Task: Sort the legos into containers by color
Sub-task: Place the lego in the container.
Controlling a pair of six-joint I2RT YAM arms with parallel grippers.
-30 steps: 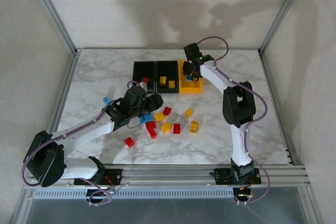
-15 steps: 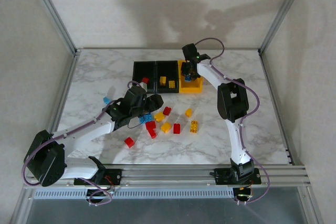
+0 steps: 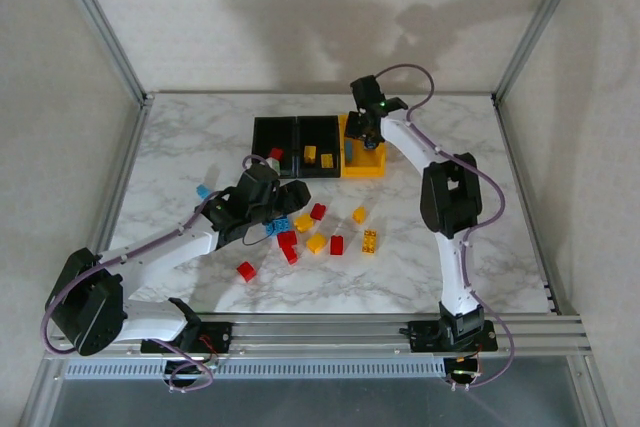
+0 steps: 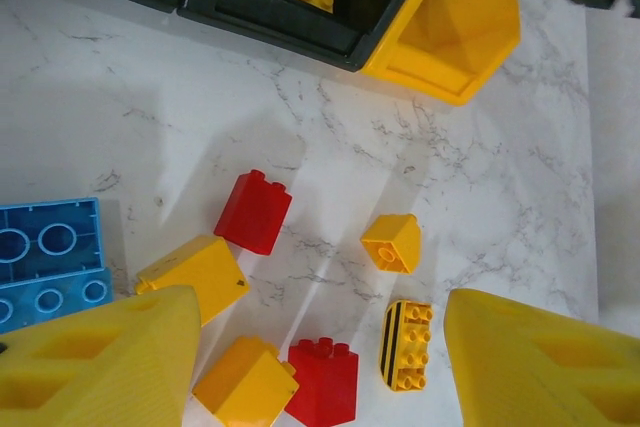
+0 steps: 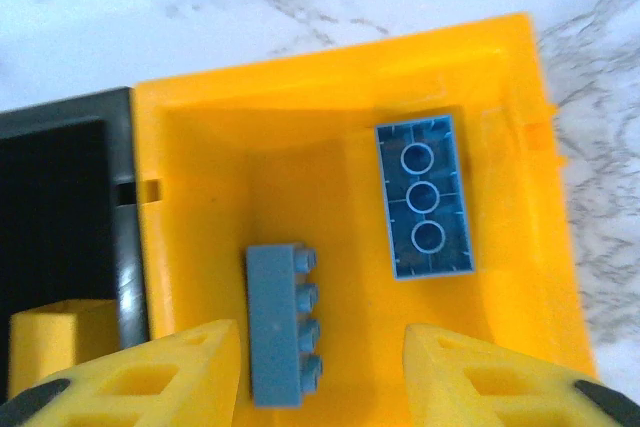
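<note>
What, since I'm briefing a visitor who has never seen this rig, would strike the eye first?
The bright yellow-orange plastic bin at the right end of its row, holding two blue studded bricks, with the right gripper above it, jaws apart. Next, the scatter of small red and yellow plastic bricks in the middle of the white marbled tabletop.
</note>
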